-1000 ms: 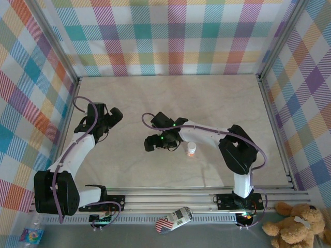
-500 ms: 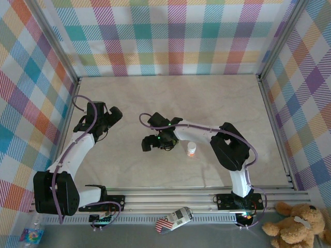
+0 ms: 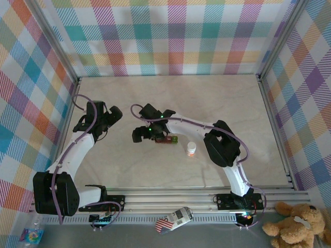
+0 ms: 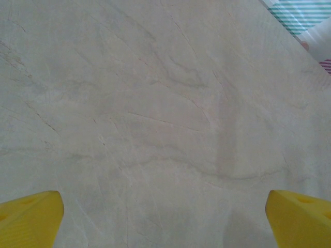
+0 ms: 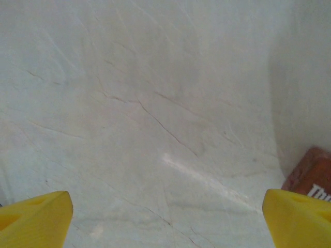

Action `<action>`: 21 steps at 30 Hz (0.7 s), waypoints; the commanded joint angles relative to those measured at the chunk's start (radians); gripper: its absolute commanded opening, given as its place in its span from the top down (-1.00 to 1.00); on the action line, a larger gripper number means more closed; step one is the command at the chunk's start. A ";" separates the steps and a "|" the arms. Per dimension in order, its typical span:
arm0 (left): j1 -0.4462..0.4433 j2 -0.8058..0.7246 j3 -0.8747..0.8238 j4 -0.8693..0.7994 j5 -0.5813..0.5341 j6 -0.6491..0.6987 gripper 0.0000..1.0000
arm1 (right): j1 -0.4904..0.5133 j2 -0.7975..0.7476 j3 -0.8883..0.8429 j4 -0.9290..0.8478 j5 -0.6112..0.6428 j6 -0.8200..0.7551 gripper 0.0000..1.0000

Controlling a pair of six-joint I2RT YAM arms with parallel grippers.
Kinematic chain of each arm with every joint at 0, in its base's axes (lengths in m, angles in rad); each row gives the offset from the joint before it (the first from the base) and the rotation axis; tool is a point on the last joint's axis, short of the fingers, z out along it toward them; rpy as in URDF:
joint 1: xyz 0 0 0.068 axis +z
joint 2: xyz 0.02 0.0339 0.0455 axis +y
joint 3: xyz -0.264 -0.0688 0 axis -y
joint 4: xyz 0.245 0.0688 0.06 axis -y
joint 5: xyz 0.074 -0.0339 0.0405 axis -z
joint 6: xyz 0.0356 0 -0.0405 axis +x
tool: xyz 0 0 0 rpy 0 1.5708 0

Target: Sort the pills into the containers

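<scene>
Item: a mounting rail (image 3: 170, 199) along the near edge of the table (image 3: 207, 98), with both arm bases on it. A teddy bear (image 3: 295, 223) sits past its right end.
Item: a small white bottle (image 3: 192, 149) with an orange lower part, upright on the table, right of centre.
Item: the containers (image 3: 166, 139), a short joined row lying just beyond and left of the bottle, close to it but apart. The row is dark red, with its green end toward the bottle.
Item: your right gripper (image 3: 140, 134), just left of the row, jaws spread wide and holding nothing. Its wrist view has bare marble between the yellow fingertips (image 5: 33, 219). A dark red corner of the containers lies outside the right tip; you cannot tell whether they touch.
Item: your left gripper (image 3: 111, 114), well left of the containers, spread to its widest over bare tabletop and empty.
Item: plaid walls (image 3: 170, 36) on the far side.
</scene>
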 commanded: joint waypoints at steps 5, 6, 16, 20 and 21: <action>0.003 -0.040 0.017 -0.028 0.013 0.025 -1.00 | -0.089 -0.053 -0.007 -0.084 0.085 -0.067 -0.90; 0.004 -0.040 0.017 -0.028 0.019 0.027 -1.00 | -0.104 -0.060 -0.023 -0.088 0.102 -0.070 -0.91; 0.004 -0.040 0.012 -0.017 0.040 0.032 -1.00 | -0.171 -0.014 -0.026 -0.186 0.180 -0.133 -0.92; 0.004 -0.040 0.012 -0.017 0.048 0.028 -1.00 | -0.171 -0.006 -0.045 -0.186 0.141 -0.122 -0.92; 0.004 -0.040 0.011 -0.017 0.048 0.028 -1.00 | -0.171 -0.009 -0.053 -0.182 0.130 -0.117 -0.92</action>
